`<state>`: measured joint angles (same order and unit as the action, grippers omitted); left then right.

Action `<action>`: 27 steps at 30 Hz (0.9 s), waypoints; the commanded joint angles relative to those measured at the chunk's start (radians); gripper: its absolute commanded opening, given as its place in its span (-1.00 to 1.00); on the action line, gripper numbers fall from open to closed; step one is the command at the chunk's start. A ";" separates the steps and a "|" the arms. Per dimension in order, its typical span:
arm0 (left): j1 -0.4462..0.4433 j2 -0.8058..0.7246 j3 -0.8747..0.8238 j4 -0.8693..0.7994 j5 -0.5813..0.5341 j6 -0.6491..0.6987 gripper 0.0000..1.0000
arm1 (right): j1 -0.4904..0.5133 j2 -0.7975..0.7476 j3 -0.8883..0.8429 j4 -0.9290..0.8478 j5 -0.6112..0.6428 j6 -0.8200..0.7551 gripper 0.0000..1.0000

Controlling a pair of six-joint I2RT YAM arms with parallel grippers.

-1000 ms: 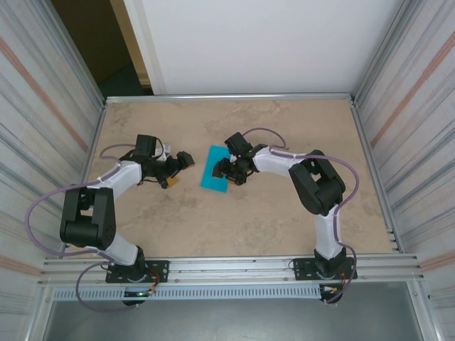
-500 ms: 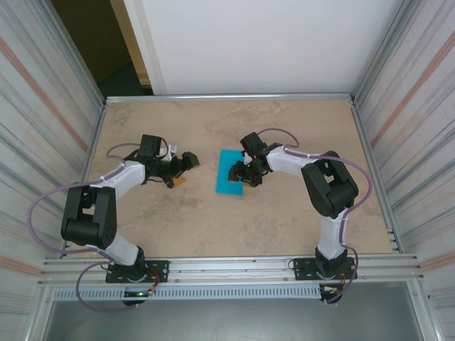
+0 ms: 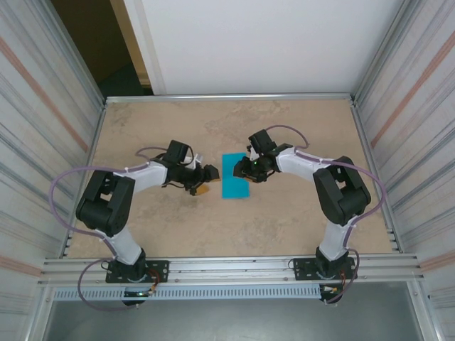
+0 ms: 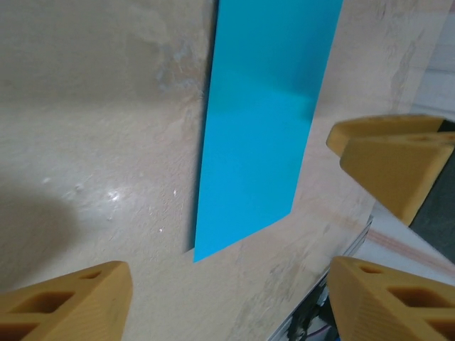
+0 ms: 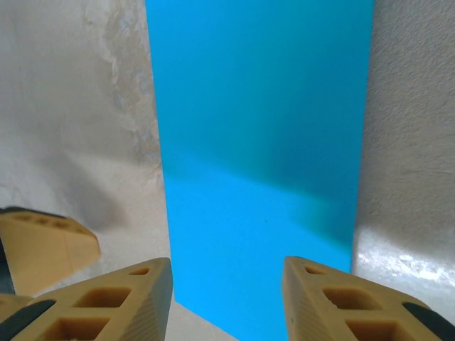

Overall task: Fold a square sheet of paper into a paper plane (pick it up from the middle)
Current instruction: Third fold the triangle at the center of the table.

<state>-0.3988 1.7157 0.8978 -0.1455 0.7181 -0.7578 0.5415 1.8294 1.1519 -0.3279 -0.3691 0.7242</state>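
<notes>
Both arms are tucked in toward the middle right now. My left arm (image 3: 153, 172) has its elbow up near the left edge. The forearm runs low out to the right, so my left end effector (image 3: 208, 181) sits just beside the left edge of the paper (image 3: 231, 186). My right arm (image 3: 306, 162) mirrors that from the other side, elbow raised. My right end effector (image 3: 244, 170) hangs over the right half of the paper's middle.

The paper lies about mid-surface (image 3: 284, 227). From overhead it's a tall, narrow blue rectangle, with its long sides pointing at the far edge.

The left end effector is wide with nothing in it. The right one is narrower, with paper showing through the gap, and as far as I can see it's gripping nothing.

The overhead cam gives me the elbow poses, while the wrist cams give the finger gaps. The left wrist cam catches the paper's corner ahead of my fingers (image 4: 71, 302), plus the right end effector's tan fingers (image 4: 398, 163) poking in from the right. The right wrist cam looks down on the paper with a shadow band across it, and a left finger (image 5: 43, 245) shows at lower left.

A second ago my left arm was well apart from the paper, and it has swung right since. The paper was tilted then. It has now slid toward the right edge and squared up.
</notes>
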 commanded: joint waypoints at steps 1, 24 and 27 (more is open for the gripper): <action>-0.017 0.027 0.034 0.034 0.039 -0.030 0.38 | -0.013 0.029 -0.023 0.040 -0.018 0.054 -0.15; -0.064 0.178 0.134 0.013 0.086 -0.047 -0.31 | -0.058 0.091 -0.103 0.046 -0.040 0.043 -0.26; -0.067 0.198 0.157 -0.001 0.086 -0.038 -0.31 | -0.060 0.088 -0.104 0.046 -0.041 0.040 -0.26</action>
<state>-0.4587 1.9003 1.0176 -0.1184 0.7773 -0.8097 0.4873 1.8809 1.0813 -0.2390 -0.4259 0.7570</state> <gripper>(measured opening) 0.346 0.370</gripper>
